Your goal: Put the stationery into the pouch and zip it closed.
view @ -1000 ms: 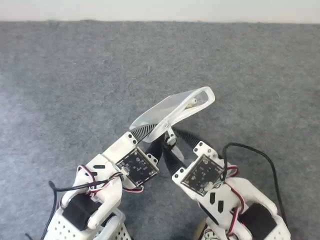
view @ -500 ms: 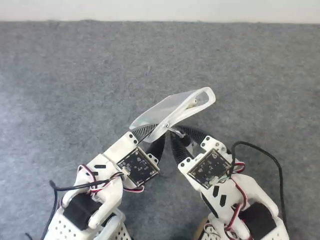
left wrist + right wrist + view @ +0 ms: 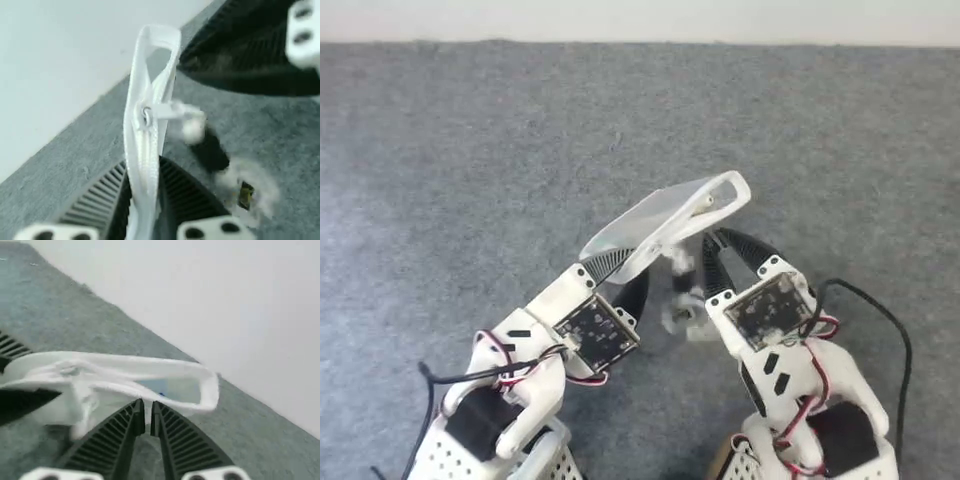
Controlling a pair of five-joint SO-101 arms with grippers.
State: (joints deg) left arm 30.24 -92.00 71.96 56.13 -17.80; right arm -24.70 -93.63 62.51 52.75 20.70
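A translucent white zip pouch (image 3: 660, 220) was held up off the grey carpeted desk (image 3: 470, 150), tilted, its lower end clamped in the left end effector (image 3: 620, 265), whose fingers were closed on the zip seam. The metal zip slider (image 3: 146, 114) sat partway along: the teeth looked shut between it and the left end effector, while the far end gaped in an open loop. A small blue item (image 3: 161, 385) showed through the plastic, so the filling seemed at least partly done, with the last stretch of the zip left to close. The right end effector (image 3: 712, 240) hung just beside the open end, fingers drawn almost together with only a slit between them and nothing visibly gripped. A blurred pale object (image 3: 685, 315) lay below, too indistinct to identify
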